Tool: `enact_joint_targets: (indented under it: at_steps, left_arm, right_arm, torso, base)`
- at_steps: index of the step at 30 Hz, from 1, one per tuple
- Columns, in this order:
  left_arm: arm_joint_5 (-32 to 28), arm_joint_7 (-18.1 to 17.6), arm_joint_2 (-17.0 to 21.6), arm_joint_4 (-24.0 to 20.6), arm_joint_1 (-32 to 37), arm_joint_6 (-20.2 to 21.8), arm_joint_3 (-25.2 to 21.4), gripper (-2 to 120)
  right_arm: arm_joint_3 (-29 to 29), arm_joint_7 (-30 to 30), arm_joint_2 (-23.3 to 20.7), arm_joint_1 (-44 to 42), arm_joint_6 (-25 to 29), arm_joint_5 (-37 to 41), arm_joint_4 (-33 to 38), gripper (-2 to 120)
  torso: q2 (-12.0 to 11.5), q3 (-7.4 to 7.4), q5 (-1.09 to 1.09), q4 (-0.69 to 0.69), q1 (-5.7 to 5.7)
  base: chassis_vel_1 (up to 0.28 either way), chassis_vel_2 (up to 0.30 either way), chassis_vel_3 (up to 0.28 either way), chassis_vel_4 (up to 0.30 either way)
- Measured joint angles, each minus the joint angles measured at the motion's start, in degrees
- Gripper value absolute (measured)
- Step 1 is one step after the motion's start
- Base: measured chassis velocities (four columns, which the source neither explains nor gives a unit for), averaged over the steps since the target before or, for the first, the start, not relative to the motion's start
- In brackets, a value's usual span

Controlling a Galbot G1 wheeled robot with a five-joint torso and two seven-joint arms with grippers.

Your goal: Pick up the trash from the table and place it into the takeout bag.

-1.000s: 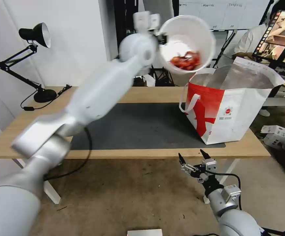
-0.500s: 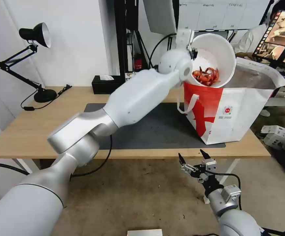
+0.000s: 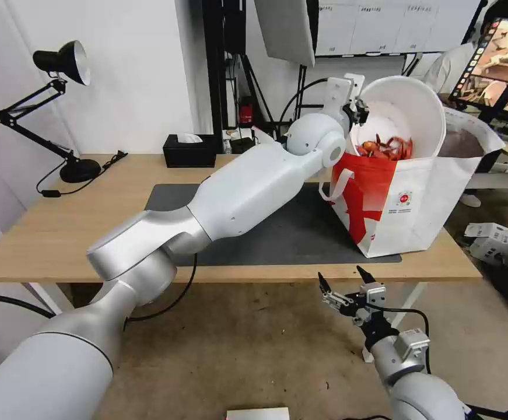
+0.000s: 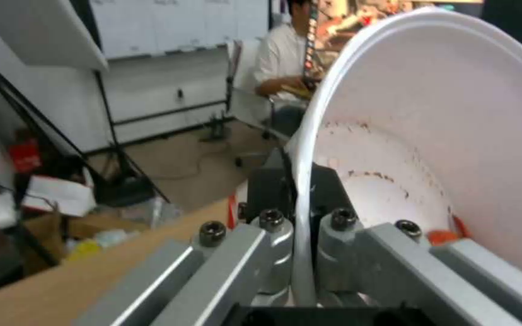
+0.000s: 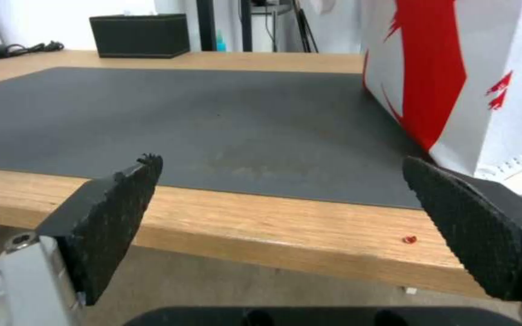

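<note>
Behind the takeout bag [image 3: 417,204], bowl [image 3: 408,116] bottom hidden, left claw [image 3: 360,111] gripping.

The left gripper [image 3: 360,111] pinches the tilted bowl [image 3: 402,119] over the bag [image 3: 417,198] at two o'clock.

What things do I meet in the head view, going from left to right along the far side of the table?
Black desk lamp → black tissue box → left gripper pinching the rim of the white bowl → takeout bag.
</note>
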Motion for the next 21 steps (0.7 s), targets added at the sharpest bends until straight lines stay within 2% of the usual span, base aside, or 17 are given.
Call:
enact_joint_targets:
  at_steps: [6, 21]
  left_arm:
    - [-3.1, 1.9, 0.1, 0.6, 0.5, 2.6, 0.8, 0]
    - [-3.9, 3.2, 0.1, 2.1, 1.1, 2.9, 1.9, 0]
  right_arm:
    - [0.0, 0.0, 0.0, 0.0, 0.0, 0.0, 0.0, 100]
    - [0.0, 0.0, 0.0, 0.0, 0.0, 0.0, 0.0, 100]
  torso:
    - [0.0, 0.0, 0.0, 0.0, 0.0]
    - [0.0, 0.0, 0.0, 0.0, 0.0]
  base:
    - [0.0, 0.0, 0.0, 0.0]
    - [0.0, 0.0, 0.0, 0.0]
